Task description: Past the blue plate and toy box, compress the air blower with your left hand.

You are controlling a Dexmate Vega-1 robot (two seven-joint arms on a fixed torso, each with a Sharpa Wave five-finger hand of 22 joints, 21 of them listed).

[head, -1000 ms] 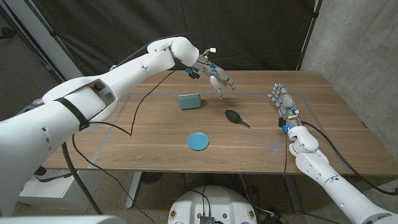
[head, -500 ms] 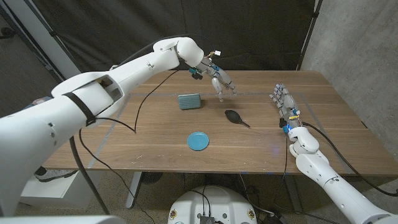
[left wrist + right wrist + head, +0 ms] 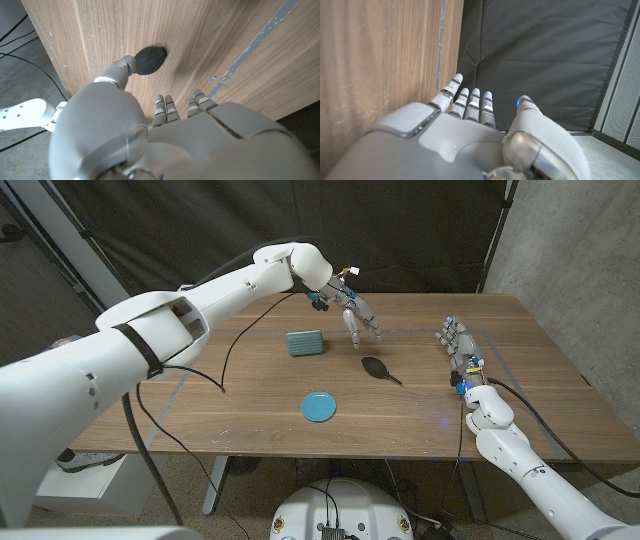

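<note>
Your left hand has drifted right and down over the last second, now hanging just above and beyond the air blower. Fingers spread, holding nothing; it's lined up to drop onto the bulb. Blower lies on the counter, past the blue plate, right of the toy box: matte black, teardrop bulb, thin nozzle, probably soft rubber. Right hand is parked at the counter's edge, fingers straight, empty.

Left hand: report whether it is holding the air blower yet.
Not holding. The left hand hovers open above the table, fingers apart, and the air blower lies untouched on the wood nearby.
</note>
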